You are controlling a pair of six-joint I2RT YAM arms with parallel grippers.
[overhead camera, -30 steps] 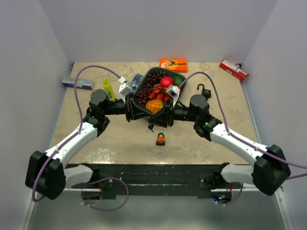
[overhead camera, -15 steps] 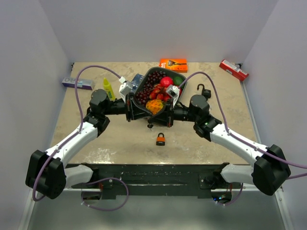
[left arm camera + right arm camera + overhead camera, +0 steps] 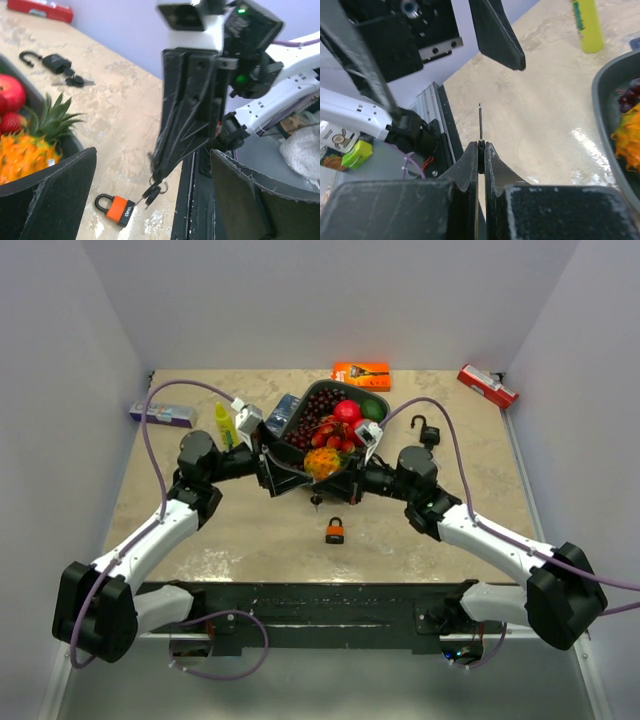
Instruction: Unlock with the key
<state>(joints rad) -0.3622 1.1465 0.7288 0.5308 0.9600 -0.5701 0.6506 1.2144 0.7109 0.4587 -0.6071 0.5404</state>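
Key-carrying step: right hand [image 3: 481, 145] pinched shut on the key [image 3: 480, 122], left hand [image 3: 152, 165] wide open, empty; next probably needs lining it into the padlock [image 3: 335, 532]

Lab test cell: bare white walls [image 3: 330, 300] boxing the table [image 3: 225, 540] under my right gripper [image 3: 481, 144], purple cabling [image 3: 149, 440] alongside.

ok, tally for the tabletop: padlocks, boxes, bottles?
Padlocks: 2 (orange padlock, black padlock)
Boxes: 3 (orange box, red box, purple box)
Bottles: 1 (yellow bottle)
Total: 6
Blue item is half hidden; not counted.
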